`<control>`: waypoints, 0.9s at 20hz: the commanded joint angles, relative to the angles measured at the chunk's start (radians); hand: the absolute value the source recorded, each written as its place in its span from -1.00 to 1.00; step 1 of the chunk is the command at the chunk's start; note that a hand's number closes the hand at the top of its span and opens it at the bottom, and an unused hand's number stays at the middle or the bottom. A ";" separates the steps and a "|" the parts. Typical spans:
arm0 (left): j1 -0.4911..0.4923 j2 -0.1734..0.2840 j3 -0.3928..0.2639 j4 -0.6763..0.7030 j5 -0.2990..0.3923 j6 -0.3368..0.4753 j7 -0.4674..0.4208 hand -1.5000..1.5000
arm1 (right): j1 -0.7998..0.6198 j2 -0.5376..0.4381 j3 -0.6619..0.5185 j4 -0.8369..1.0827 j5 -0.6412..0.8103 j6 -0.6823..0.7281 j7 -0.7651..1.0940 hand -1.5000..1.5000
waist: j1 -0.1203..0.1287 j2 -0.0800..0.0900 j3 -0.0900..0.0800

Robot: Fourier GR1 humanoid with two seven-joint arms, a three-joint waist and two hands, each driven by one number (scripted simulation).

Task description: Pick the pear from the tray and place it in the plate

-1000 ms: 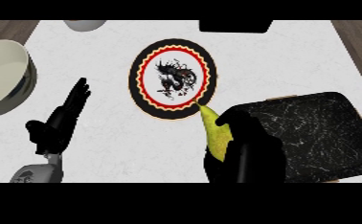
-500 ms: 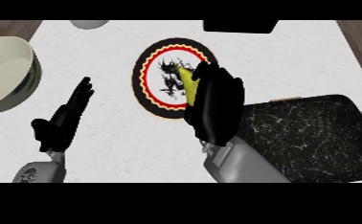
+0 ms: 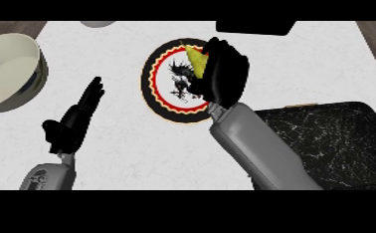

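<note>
Your right hand (image 3: 224,75) has its fingers curled round the pear (image 3: 195,60), clamped on it so that only a yellow-green wedge shows at the hand's upper left edge; the rest of the fruit is hidden under the black fingers. Hand and pear sit over the plate (image 3: 160,80), covering its right half and its upper rim. You cannot tell from this view whether the pear touches the plate or hangs above it. The plate is round, with a black border, a red scalloped ring and a dark figure on a white centre. The grey right forearm (image 3: 253,145) runs from the wrist down to the lower edge, crossing the plate's lower right rim and overlapping the left edge of the tray (image 3: 334,140), a dark marbled slab at the lower right, just beside the plate. Your left hand (image 3: 73,120) rests at the lower left, fingers straight and together, thumb out to the side, holding nothing, well apart from the plate. Left of it a pale bowl (image 3: 18,72) is cut by the frame edge. At the top edge a grey rounded object (image 3: 97,23) and a black flat object (image 3: 253,27) sit on the white speckled counter (image 3: 316,67).
</note>
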 commanded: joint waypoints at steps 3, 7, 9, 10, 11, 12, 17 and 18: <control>0.028 0.004 -0.009 0.000 -0.006 -0.017 -0.024 0.00 | -0.029 0.009 -0.033 0.170 -0.048 -0.242 0.193 -1.00 | 0.010 -0.002 0.000; -0.010 -0.012 -0.018 0.007 -0.015 -0.002 0.001 0.00 | -0.093 0.009 -0.108 0.255 -0.128 -0.335 0.147 -1.00 | 0.022 0.005 0.001; -0.006 0.007 0.003 0.004 0.011 -0.027 0.002 0.00 | -0.102 0.009 -0.134 0.248 -0.127 -0.406 0.125 -1.00 | 0.010 -0.001 0.000; -0.032 0.022 0.020 0.008 0.014 -0.024 0.022 0.00 | -0.084 0.009 -0.119 0.245 -0.131 -0.455 0.116 -1.00 | 0.004 -0.002 0.001; -0.033 -0.012 -0.001 0.017 -0.014 0.014 0.011 0.00 | -0.099 0.009 -0.108 0.239 -0.123 -0.498 0.123 -1.00 | 0.007 -0.002 0.000; -0.019 -0.008 0.006 0.017 0.001 -0.002 -0.002 0.00 | -0.086 0.009 -0.141 0.232 -0.104 -0.555 0.098 -1.00 | -0.003 -0.003 0.000; -0.004 -0.014 0.016 0.039 -0.004 0.016 -0.001 0.00 | 0.003 0.009 -0.139 0.140 -0.166 -0.759 0.050 -1.00 | -0.030 -0.012 0.001; 0.025 0.008 0.024 0.003 0.009 -0.005 -0.003 0.00 | 0.055 0.009 -0.152 0.117 -0.176 -0.813 0.010 -1.00 | -0.034 -0.016 0.002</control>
